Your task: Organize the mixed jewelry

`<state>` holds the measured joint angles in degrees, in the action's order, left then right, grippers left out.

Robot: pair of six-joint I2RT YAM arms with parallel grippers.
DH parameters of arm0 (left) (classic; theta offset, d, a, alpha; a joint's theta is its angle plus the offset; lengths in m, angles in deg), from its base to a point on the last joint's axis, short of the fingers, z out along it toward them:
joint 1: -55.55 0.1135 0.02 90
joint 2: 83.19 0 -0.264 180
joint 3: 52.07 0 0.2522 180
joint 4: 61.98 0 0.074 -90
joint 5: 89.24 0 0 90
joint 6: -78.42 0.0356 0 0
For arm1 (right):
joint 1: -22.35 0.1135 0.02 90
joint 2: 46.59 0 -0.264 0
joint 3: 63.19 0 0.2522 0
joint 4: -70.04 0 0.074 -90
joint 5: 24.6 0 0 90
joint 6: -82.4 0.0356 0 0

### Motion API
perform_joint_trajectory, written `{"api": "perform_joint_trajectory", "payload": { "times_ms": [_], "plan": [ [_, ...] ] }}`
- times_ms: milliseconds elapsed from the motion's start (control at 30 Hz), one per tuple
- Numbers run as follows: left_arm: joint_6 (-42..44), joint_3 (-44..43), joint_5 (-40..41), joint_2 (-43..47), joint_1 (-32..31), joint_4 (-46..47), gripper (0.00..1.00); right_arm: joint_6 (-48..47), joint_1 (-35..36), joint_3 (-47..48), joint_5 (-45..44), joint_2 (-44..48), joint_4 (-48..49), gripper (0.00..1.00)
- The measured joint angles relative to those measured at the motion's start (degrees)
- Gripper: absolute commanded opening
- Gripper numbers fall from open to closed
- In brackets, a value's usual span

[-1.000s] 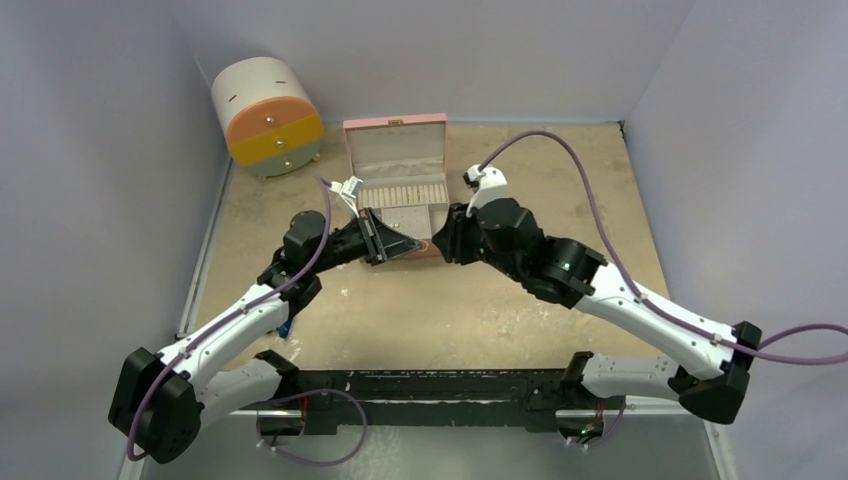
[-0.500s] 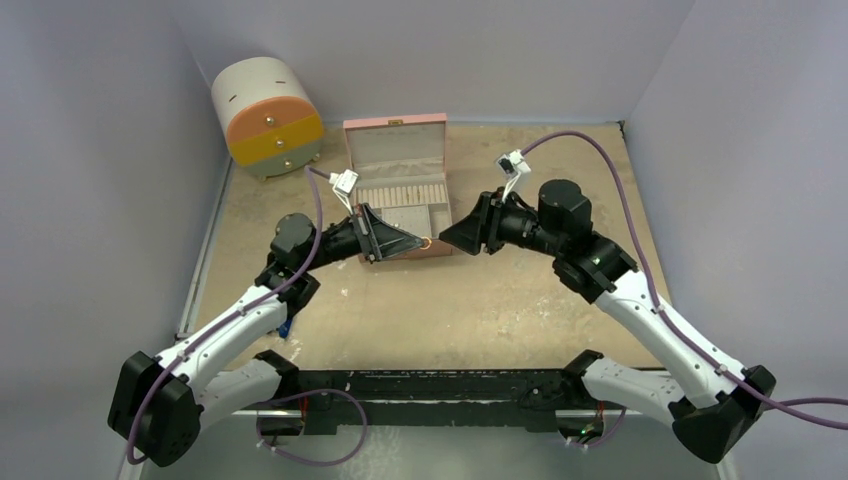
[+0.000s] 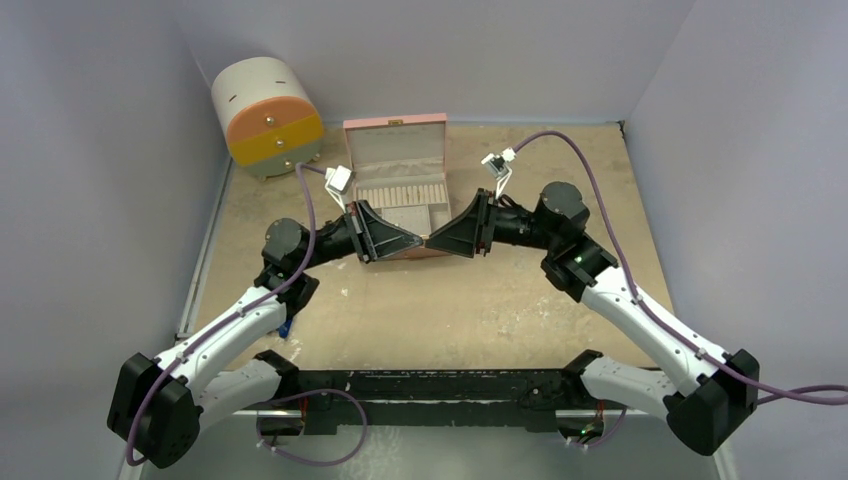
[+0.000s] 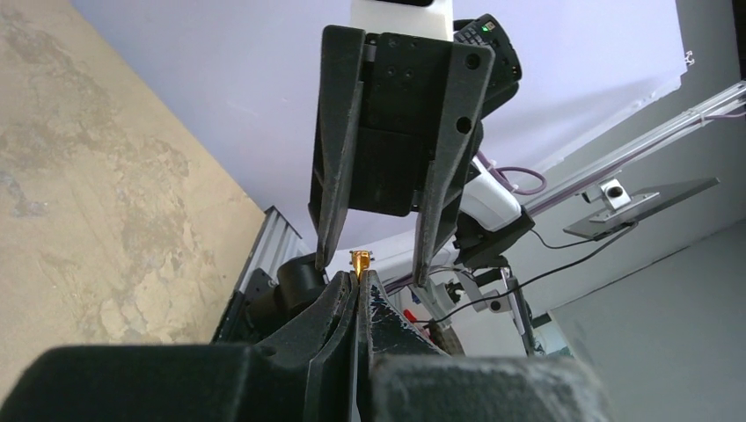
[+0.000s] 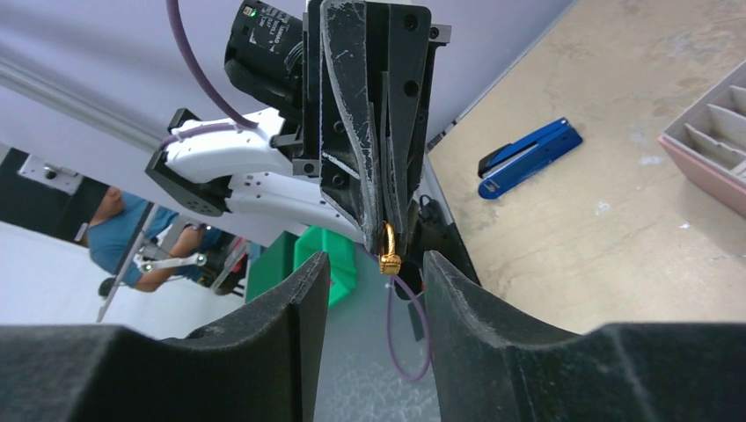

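- The left gripper point(image 4: 361, 283) is clamped tight on a small gold ring point(image 4: 361, 258), which sticks out just past its tips.
- The right gripper point(image 5: 376, 261) crowded over the pink box point(image 3: 395, 125) a second ago. It has since turned to face the left one, tip to tip.
- Its jaws stand about half open, one finger on either side of the ring, holding nothing.
- The ring hangs in the air above the box's near edge.
- This looks like a handover being lined up, and the ring is not yet in a compartment.
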<state>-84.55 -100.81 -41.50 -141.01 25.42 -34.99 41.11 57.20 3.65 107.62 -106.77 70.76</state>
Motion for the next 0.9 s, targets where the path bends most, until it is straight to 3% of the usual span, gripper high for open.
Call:
{"api": "perform_joint_trajectory", "payload": {
  "times_ms": [567, 900],
  "plan": [
    [-1.5, 0.0, -0.6, 0.0, -0.1, 3.5, 0.00, 4.9, 0.0, -0.1, 2.3, -1.5, 6.2, 0.27],
    [-1.6, 0.1, -0.6, 0.0, -0.1, 4.0, 0.00, 4.8, 0.0, -0.1, 2.1, -1.5, 5.6, 0.22]
  ]
}}
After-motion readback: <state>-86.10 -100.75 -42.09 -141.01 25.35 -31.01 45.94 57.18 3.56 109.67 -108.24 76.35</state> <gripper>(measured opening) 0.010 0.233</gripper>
